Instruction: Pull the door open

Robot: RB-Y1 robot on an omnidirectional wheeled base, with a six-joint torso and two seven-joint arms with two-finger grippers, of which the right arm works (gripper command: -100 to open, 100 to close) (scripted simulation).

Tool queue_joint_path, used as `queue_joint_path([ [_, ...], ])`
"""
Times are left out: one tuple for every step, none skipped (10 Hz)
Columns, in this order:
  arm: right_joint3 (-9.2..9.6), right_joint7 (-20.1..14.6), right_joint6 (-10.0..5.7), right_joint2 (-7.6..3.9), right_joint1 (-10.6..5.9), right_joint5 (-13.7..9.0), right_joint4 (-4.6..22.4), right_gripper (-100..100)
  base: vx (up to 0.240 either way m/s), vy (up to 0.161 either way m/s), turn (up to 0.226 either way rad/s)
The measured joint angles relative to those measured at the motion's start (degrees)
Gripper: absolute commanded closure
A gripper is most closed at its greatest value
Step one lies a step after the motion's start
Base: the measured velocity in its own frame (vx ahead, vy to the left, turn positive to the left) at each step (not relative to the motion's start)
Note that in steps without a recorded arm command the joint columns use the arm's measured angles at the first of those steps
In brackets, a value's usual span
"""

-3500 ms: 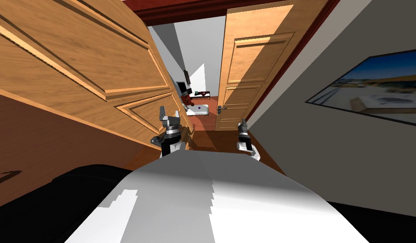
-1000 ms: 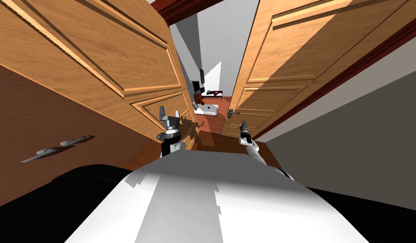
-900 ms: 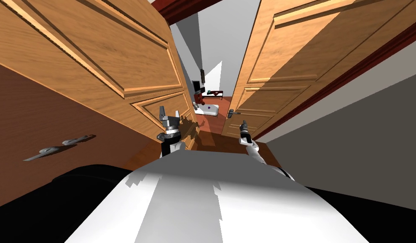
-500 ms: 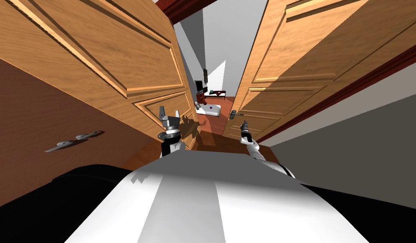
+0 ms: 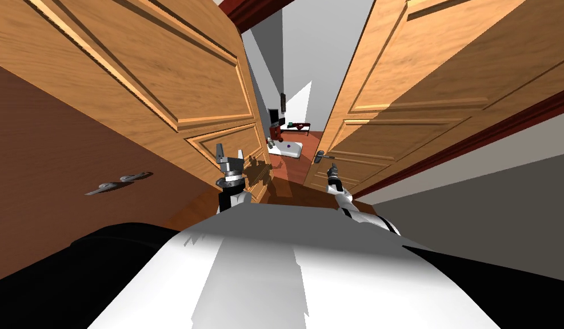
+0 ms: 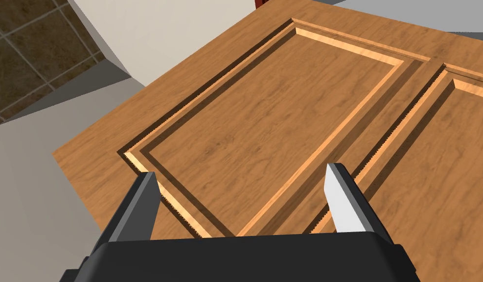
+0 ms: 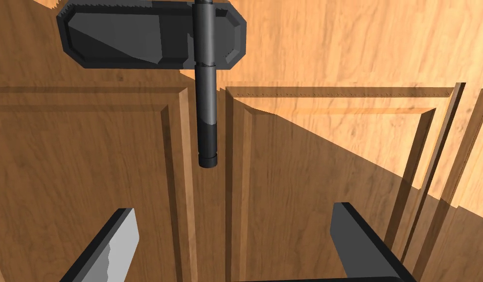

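Note:
A panelled wooden door [image 5: 423,85] stands ajar on the right, with a dark lever handle [image 5: 323,156] near its free edge. My right gripper [image 5: 332,168] hangs just below that handle. In the right wrist view the lever [image 7: 206,112] juts from its dark backplate [image 7: 137,34] towards the gripper [image 7: 234,211]. That gripper is open, and the lever's tip stops short of its fingers [image 7: 122,230]. My left gripper [image 5: 230,154] is open and empty, facing another wooden door leaf [image 6: 264,127].
The left door leaf [image 5: 160,74] stands close on my left. Beside it is a dark brown panel with a grey lever handle [image 5: 119,183]. Between the two doors a narrow gap shows a room with a white object [image 5: 290,149] on a red-brown floor. A grey wall [image 5: 503,200] lies right.
I have moved forward and turned to the left, so the right door looms larger. My right gripper has closed in under the door handle. The left gripper holds its pose.

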Motion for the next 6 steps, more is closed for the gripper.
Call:
queue_joint_path([
  [-0.25, -0.1, -0.03, -0.37, -0.77, -0.2, 1.6, -100, 0.069, -0.041, 0.171],
  [-0.6, -0.2, 0.6, -0.57, -1.02, -0.5, 1.8, -100, 0.041, -0.035, 0.027],
  [-0.75, -0.1, 0.7, -0.67, -1.66, -0.6, 2.8, -100, 0.012, -0.012, -0.032],
  [-0.71, -0.2, 0.28, -0.86, -2.22, -0.6, 4.0, -100, 0.014, -0.009, 0.095],
  [-0.83, -0.3, 0.12, -1.09, -2.67, -0.7, 4.9, -100, 0.031, -0.026, 0.132],
  [-0.94, -0.4, -0.01, -1.4, -3.3, -0.9, 6.1, -100, 0.036, -0.033, 0.086],
])
